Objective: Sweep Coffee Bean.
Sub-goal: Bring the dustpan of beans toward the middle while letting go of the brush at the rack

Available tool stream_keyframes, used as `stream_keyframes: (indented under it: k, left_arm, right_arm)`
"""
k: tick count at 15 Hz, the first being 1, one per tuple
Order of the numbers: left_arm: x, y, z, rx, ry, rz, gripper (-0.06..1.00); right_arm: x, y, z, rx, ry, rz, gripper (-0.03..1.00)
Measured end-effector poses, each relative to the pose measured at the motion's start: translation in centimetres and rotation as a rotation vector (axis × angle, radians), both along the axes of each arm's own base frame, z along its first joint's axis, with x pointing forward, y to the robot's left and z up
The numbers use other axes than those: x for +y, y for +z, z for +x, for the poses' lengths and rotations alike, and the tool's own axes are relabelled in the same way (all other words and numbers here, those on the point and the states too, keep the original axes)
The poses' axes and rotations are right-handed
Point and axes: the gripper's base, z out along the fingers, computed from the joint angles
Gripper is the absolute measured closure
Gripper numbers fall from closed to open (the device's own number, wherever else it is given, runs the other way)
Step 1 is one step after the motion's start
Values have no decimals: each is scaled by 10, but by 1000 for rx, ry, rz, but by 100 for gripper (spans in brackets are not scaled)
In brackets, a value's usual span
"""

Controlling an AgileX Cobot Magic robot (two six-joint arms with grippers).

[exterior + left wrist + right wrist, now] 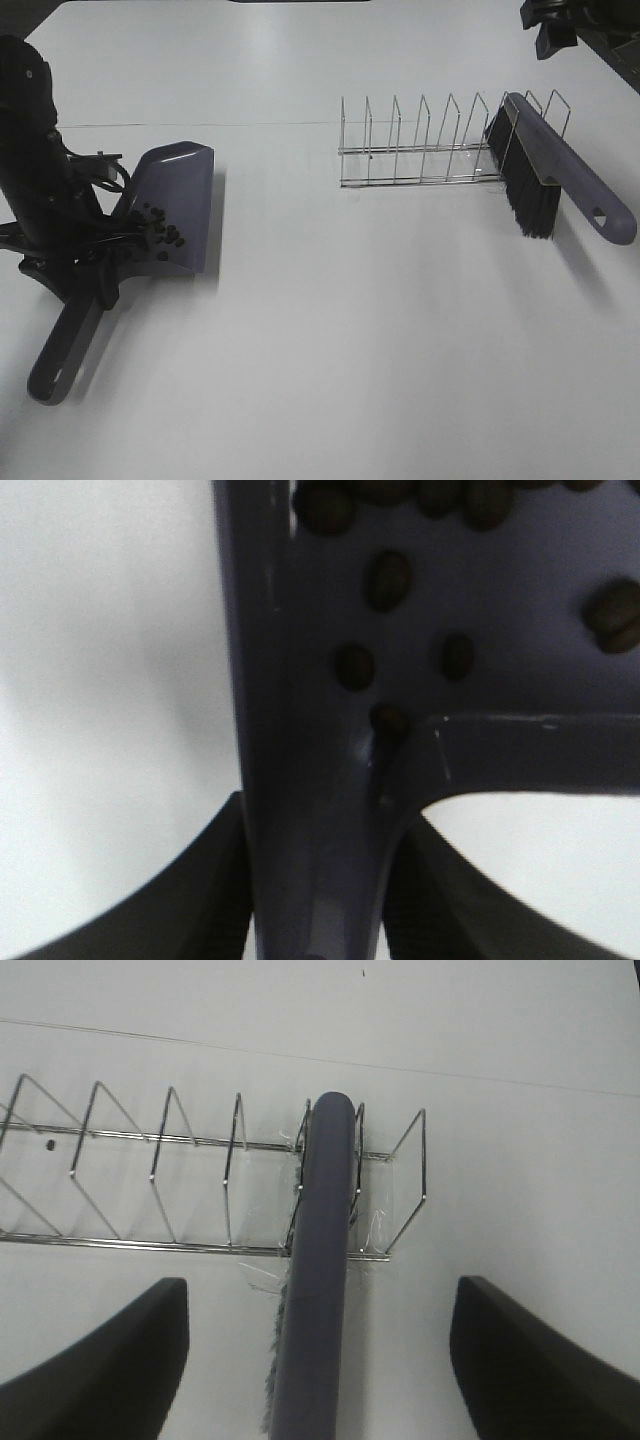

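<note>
hiding dustpan (185, 205) neck: left end effector (325, 820)

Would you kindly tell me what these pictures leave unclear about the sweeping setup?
- Small dark coffee beans in the purple-grey plastic dustpan: too small to count from above; the left wrist view blurs and crops them.
- Right gripper: cropped by the overhead view's top edge.
- Dark speck in the silver wire rack: too small to identify.
- Left gripper: hidden overhead beneath its black arm.
</note>
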Motion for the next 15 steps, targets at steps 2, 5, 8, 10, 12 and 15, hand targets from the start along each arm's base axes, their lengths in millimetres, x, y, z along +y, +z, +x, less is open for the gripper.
stream_keyframes:
  k: [2, 5, 8, 10, 12, 15]
  left_arm:
    - [-3, -5, 8, -4, 2, -6, 61]
    - [-23, -15, 27, -14, -34, -14, 61]
    - [-35, -26, 33, -4, -45, -19, 61]
    - [-36, -26, 34, -9, -7, -18, 61]
    - [-37, -25, 36, -22, 22, -17, 61]
    - [-37, -26, 38, -37, 29, -20, 61]
  right_arm:
    - [2, 13, -14, -21, 30, 12, 33]
    - [1, 14, -50, -2, 51, 10, 33]
    - [-1, 7, -78, 10, 54, 11, 33]
    - [-1, 6, -93, -6, 56, 14, 33]
    - [-2, 10, -103, -24, 56, 16, 33]
    - [-2, 20, -116, -60, 50, 38, 33]
